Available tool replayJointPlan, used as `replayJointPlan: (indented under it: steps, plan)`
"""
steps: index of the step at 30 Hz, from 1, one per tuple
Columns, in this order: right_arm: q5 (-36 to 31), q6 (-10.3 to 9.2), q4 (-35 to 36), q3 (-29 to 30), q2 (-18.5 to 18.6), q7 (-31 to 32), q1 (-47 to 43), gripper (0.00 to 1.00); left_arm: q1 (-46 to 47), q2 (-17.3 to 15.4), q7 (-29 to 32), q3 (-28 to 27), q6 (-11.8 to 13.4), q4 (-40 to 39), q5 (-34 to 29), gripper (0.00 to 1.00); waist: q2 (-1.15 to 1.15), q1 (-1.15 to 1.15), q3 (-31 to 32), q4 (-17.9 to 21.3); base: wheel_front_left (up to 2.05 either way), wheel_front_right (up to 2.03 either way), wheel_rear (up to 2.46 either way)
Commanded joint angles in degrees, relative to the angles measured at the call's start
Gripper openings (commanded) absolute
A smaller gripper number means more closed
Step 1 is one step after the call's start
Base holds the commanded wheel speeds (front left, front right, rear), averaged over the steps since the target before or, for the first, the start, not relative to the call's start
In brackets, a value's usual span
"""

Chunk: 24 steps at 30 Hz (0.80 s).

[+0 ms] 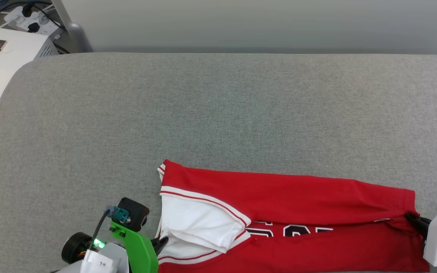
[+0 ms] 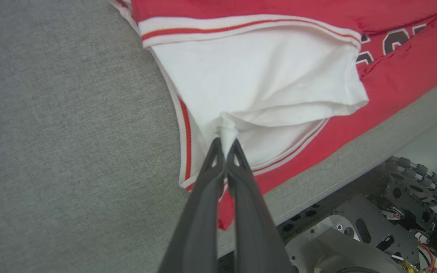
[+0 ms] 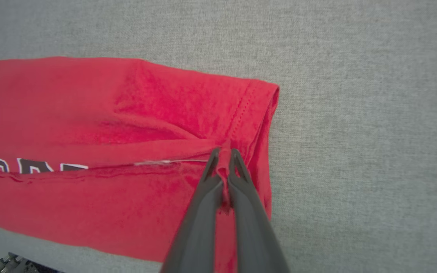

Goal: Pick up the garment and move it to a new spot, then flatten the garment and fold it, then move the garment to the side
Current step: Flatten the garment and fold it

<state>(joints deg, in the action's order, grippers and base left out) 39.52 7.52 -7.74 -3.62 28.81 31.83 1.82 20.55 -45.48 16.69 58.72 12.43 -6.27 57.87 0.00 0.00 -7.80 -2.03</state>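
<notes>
Closest in, at the front edge of the bench (image 1: 218, 106): pinching a tuft of white fabric (image 2: 264, 76) in the left jaws, shut tight on it; pinching a red fold beside the hem (image 3: 258, 113) in the right jaws, likewise closed on cloth. Holding the garment (image 1: 298, 197) stretched between them, long axis left to right along that edge, partly doubled over, print half hidden. Farther back, open grey fabric; likely room there for laying flat, with one arm at each end.

Bright, even diffuse light, soft faint shadows, no glare, slight softness, wide-angle bending in wrist views
</notes>
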Motion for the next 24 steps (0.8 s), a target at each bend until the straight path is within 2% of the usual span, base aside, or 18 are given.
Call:
replayJointPlan:
  steps: [1,9,10,11,12,13,17,24]
  plan:
    - [-0.3,-0.03,0.3,-0.6,0.7,0.5,-0.7,0.0,-0.2,0.8,0.1,0.2,0.2,0.6,-1.0,0.0,0.0,0.0,-0.3,-0.2,0.0,0.0,0.0]
    - [-2.2,-0.03,-0.7,-3.6,2.5,0.4,-0.6,0.0,1.0,3.2,0.9,2.3,-1.3,4.2,-2.6,0.0,0.0,0.0,-0.7,-0.5,0.0,0.0,0.0]
    - [-2.3,-0.03,-0.9,-3.9,2.5,0.3,-0.5,0.0,1.0,3.6,0.9,2.4,-1.5,4.5,-2.6,0.11,0.0,0.0,-0.7,-0.5,0.0,0.0,0.0]
    - [-2.3,-0.03,-1.2,-4.2,2.5,0.2,-0.5,0.13,0.9,3.8,0.9,2.6,-1.5,4.8,-2.6,0.27,0.0,0.0,-0.6,-0.4,0.0,0.0,0.0]
    - [-2.4,-0.03,-1.5,-4.4,2.5,0.1,-0.4,1.0,0.9,4.0,1.0,2.8,-1.6,5.1,-2.7,0.81,0.0,0.0,-0.5,-0.4,0.0,0.0,0.0]
    - [-2.4,-0.03,-1.8,-4.5,2.5,0.1,-0.3,1.0,0.9,4.1,0.9,3.0,-1.6,5.5,-2.9,1.0,0.0,0.0,-0.5,-0.4,0.0,0.0,0.0]
    - [-1.6,-0.03,-2.3,-4.5,2.2,-0.4,-0.3,1.0,0.9,4.7,-0.7,2.5,-1.4,6.6,-3.2,1.0,0.0,0.0,0.6,-0.3,0.0,0.0,0.0]
    - [3.6,-0.03,0.6,0.5,0.3,3.0,-1.2,1.0,0.9,5.0,-6.3,-1.1,0.4,4.3,-2.9,1.0,0.0,0.0,3.0,-0.2,0.0,0.0,0.0]
